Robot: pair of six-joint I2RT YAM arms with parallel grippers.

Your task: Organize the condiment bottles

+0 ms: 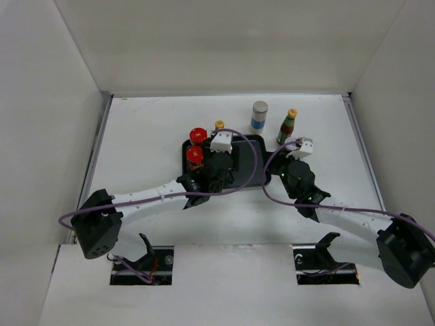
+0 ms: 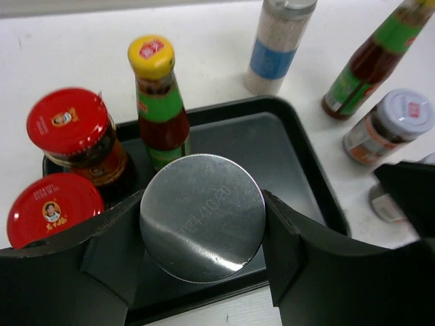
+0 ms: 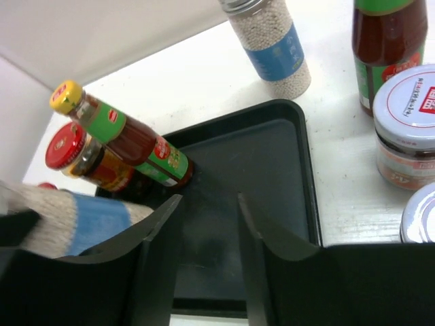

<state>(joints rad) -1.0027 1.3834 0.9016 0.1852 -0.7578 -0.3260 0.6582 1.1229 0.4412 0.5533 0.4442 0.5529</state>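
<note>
1. The left gripper [image 2: 204, 204] clamps a grey-topped cylinder [image 2: 202, 234] at the lower centre of its view, over the black tray [image 2: 272, 156].
2. The right gripper [image 3: 209, 200] – its jaws are narrowly apart with nothing between them.
3. 2 red-lidded jars [image 2: 68, 125] and 1 yellow-capped bottle [image 2: 160, 102] crowd the tray's left edge – the right half shows open floor.

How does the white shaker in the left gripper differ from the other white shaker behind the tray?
The held shaker is clamped by the left gripper over the black tray; the other shaker stands free on the table, outside the tray. The held shaker is beside two red-lidded jars and a sauce bottle; the other shaker is beside a second sauce bottle. Both are white with a blue label and a grey top.
</note>
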